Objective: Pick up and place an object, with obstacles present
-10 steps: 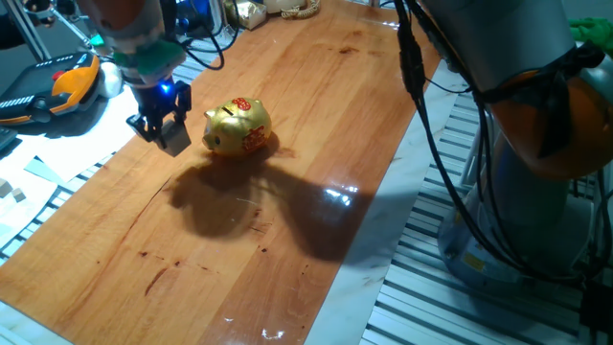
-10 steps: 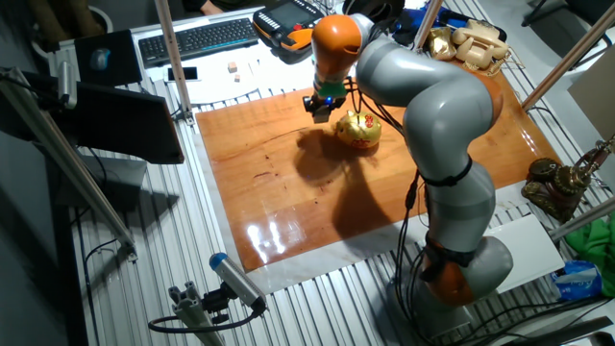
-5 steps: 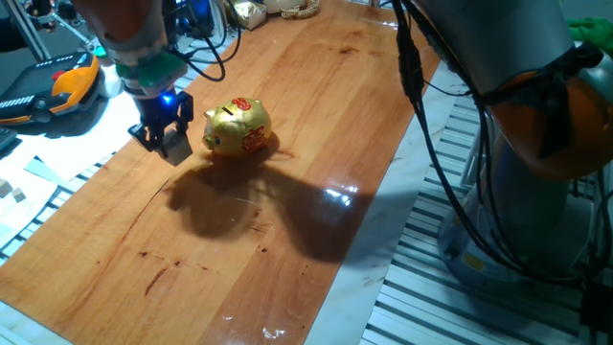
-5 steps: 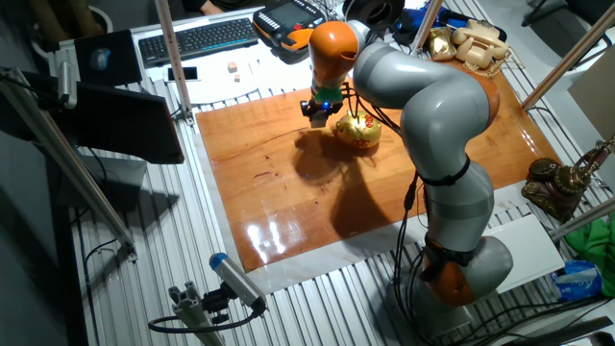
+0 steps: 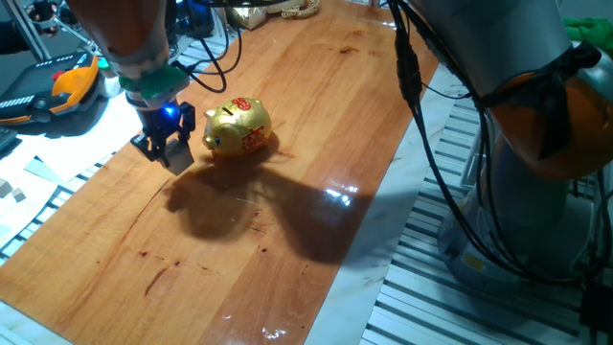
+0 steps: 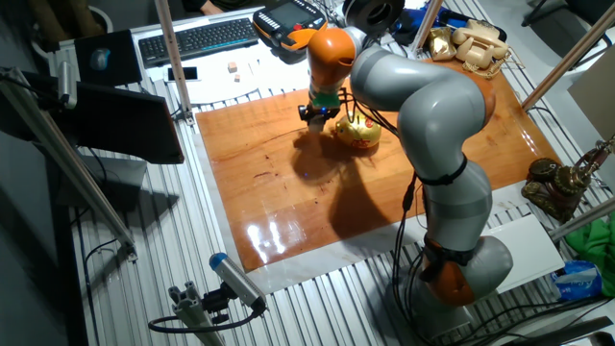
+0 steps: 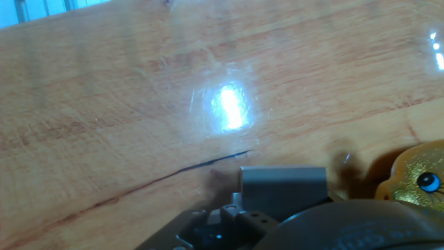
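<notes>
Two small wooden cubes lie on the white paper near the keyboard. The gold piggy bank [image 5: 238, 128] stands on the wooden tabletop [image 5: 287, 240]. Just beside its snout, low over the wood, hangs the hand [image 5: 165, 151]; its dark fingers [image 5: 177, 153] grip a block.

You can see two small cubes on the white paper near the keyboard; the gripper [image 5: 165, 153] holds a block in its dark fingers. In the hand view the piggy bank [image 7: 416, 182] is cut off by the right edge, only a blue eye showing, and the gripper's own body blocks the bottom.
</notes>
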You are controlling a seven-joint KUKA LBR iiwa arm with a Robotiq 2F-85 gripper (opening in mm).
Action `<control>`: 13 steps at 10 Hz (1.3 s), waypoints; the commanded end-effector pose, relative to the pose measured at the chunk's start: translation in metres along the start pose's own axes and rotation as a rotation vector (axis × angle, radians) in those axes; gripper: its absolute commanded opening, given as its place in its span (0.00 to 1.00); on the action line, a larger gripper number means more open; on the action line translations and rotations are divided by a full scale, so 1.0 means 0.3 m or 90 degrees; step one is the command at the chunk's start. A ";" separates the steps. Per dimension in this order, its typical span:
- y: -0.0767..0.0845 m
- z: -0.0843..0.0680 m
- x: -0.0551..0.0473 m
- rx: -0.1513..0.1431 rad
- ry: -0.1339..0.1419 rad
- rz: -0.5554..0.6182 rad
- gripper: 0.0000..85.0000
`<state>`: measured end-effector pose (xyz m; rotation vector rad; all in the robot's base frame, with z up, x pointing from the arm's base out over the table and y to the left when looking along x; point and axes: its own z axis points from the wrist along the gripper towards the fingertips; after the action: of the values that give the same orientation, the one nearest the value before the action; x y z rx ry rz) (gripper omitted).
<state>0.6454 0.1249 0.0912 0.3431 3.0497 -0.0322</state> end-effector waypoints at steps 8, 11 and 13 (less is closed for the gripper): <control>0.008 0.054 0.005 0.003 -0.002 0.008 0.00; 0.009 0.078 0.007 0.002 -0.011 0.008 0.00; 0.009 0.093 0.008 0.004 -0.015 0.007 0.00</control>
<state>0.6456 0.1273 0.0628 0.3595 3.0262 -0.0449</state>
